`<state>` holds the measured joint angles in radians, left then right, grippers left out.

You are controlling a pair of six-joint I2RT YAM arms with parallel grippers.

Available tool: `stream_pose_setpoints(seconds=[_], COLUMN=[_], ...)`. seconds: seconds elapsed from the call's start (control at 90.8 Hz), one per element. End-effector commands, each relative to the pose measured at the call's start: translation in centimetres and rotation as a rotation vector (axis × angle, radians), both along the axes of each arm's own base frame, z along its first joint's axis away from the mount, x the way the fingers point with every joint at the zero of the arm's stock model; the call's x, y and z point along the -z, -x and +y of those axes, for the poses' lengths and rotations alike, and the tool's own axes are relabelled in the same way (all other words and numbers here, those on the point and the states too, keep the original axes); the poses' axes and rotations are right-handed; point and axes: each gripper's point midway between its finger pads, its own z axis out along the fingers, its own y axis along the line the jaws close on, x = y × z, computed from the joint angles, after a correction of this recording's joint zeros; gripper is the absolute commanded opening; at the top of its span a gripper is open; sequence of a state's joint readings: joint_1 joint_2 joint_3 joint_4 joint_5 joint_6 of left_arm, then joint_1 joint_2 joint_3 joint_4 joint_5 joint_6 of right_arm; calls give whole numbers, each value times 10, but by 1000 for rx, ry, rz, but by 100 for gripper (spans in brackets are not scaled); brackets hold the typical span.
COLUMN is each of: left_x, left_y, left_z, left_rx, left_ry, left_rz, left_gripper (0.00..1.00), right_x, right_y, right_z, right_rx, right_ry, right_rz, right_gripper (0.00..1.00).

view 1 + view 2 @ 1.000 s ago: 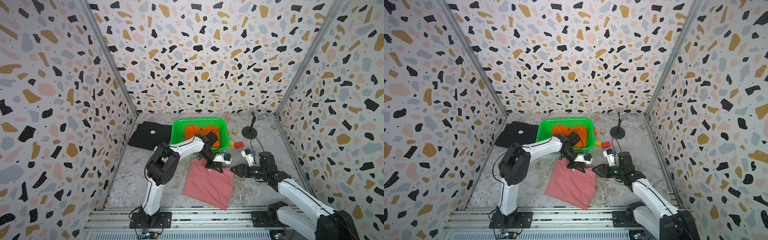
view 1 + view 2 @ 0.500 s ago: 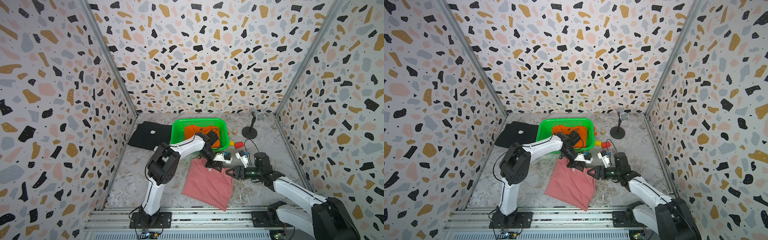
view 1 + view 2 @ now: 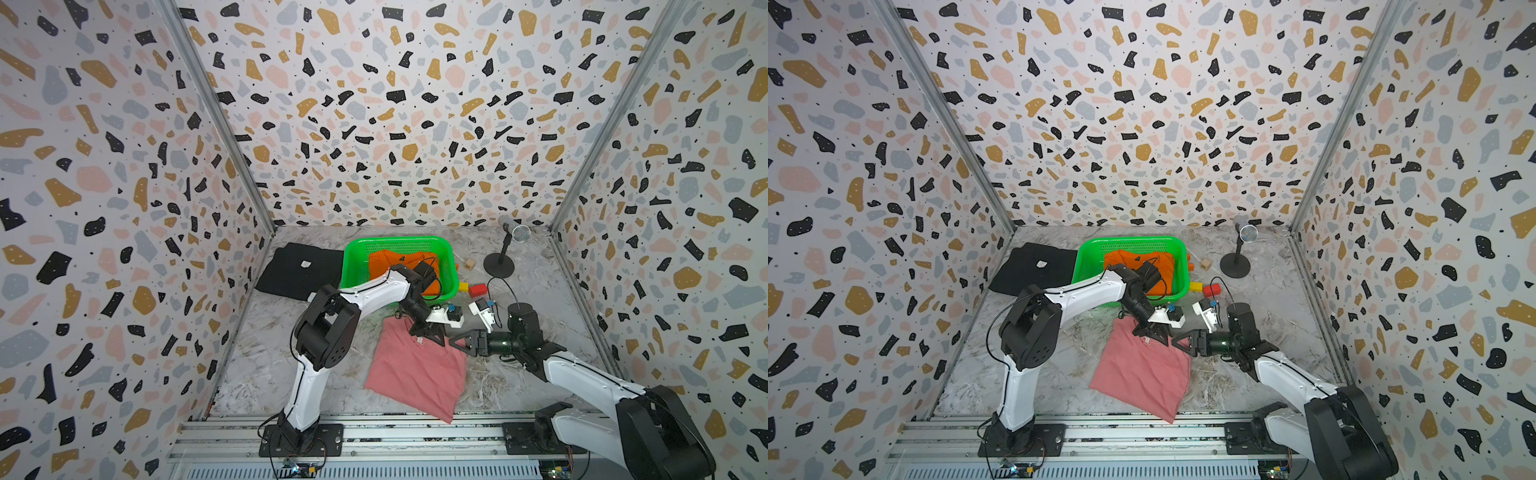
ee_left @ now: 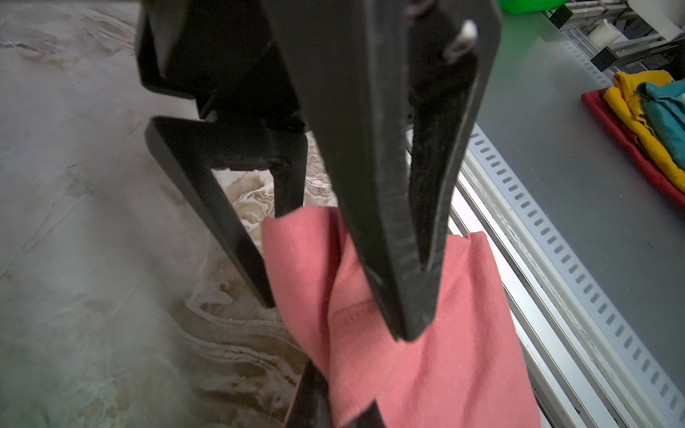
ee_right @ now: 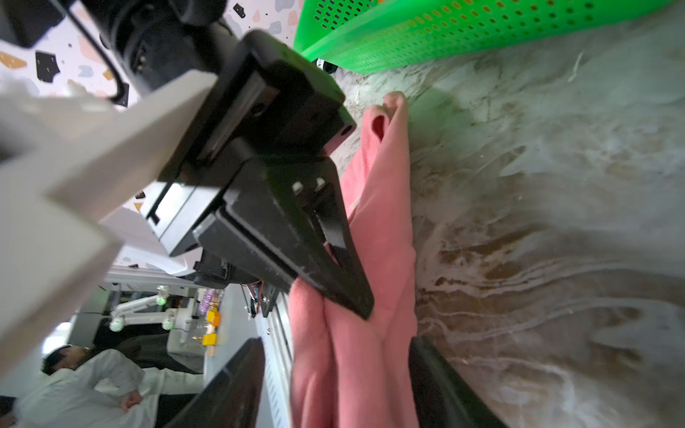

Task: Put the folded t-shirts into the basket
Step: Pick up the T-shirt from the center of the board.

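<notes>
Clamped tight, the left gripper (image 3: 432, 336) pinches the collar edge of the pink t-shirt (image 3: 415, 374). Its two fingers are pressed together on a bunched fold of cloth raised a little off the marble table (image 3: 266, 365). Almost tip to tip with it, the right gripper (image 3: 457, 343) lies low with its jaws spread wide. The shirt's nearest corner sits in the gap between them, but the wrist views show no squeeze on it, so I'd call that claw empty.

Out from the two claws, the rest of the pink shirt lies flat and reaches toward the front rail. Just behind the left arm's wrist stands the green basket (image 3: 353, 266), with the orange t-shirt (image 3: 395, 262) already lying inside. The black t-shirt (image 3: 295, 270) rests flat on the table just beside the basket, on the robot's left.

To my eye this is the two-handed pickup of the second shirt: one is in, one is half gripped and one is untouched. Next, I'd think the right claw has to close on that corner. Then both arms need to rise together and level, so the fold holds as the shirt clears the basket's near wall and comes down on the orange one.
</notes>
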<state>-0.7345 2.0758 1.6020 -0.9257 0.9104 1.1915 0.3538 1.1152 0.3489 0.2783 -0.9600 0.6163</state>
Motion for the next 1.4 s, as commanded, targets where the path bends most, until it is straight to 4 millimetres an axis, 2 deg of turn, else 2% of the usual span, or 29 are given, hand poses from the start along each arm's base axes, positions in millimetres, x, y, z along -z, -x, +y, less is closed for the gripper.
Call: stream_pose_setpoints(seconds=[0.0, 0.132, 0.22, 0.385, 0.463, 0.54, 0.595, 0.661, 0.826, 0.947, 1.057, 1.145, 1.388], left_x=[-8, -9, -8, -8, -10, -12, -13, -16, -28, -35, -32, -23, -3], left_y=[4, 2, 2, 2, 2, 7, 8, 11, 1, -12, -19, -19, -41], left_z=[-6, -7, -7, -7, -6, 1, 8, 18, 45, 56, 61, 69, 83], left_rx=[12, 7, 9, 8, 8, 36, 60, 94, 102, 82, 114, 180, 280], left_ry=[34, 38, 41, 41, 37, 26, 11, -6, -35, 4, 25, 9, -51], left_rz=[44, 45, 44, 47, 50, 47, 27, -3, -74, -124, -182, -223, -333], left_gripper=[6, 6, 6, 10, 18, 45, 63, 74, 86, 94, 96, 96, 96], right_x=[-10, -3, -1, -2, -4, -5, -3, -5, -19, -22, -24, -21, -43], right_y=[5, 5, 3, 4, 5, 5, 5, 4, -4, -3, 0, 14, 26], right_z=[3, 6, 8, 9, 8, 6, 3, -3, -4, -3, 4, 10, 16], right_rx=[-22, -34, -39, -46, -46, -42, -38, -29, -7, -18, -58, -147, -241], right_ry=[-47, -62, -70, -77, -74, -45, 10, 82, 97, 110, 149, 207, 207], right_rz=[-22, 31, 43, 37, 24, 6, -10, -61, -161, -188, -217, -244, -434], right_gripper=[69, 67, 60, 35, 16, 0, 0, 0, 0, 0, 0, 0, 0])
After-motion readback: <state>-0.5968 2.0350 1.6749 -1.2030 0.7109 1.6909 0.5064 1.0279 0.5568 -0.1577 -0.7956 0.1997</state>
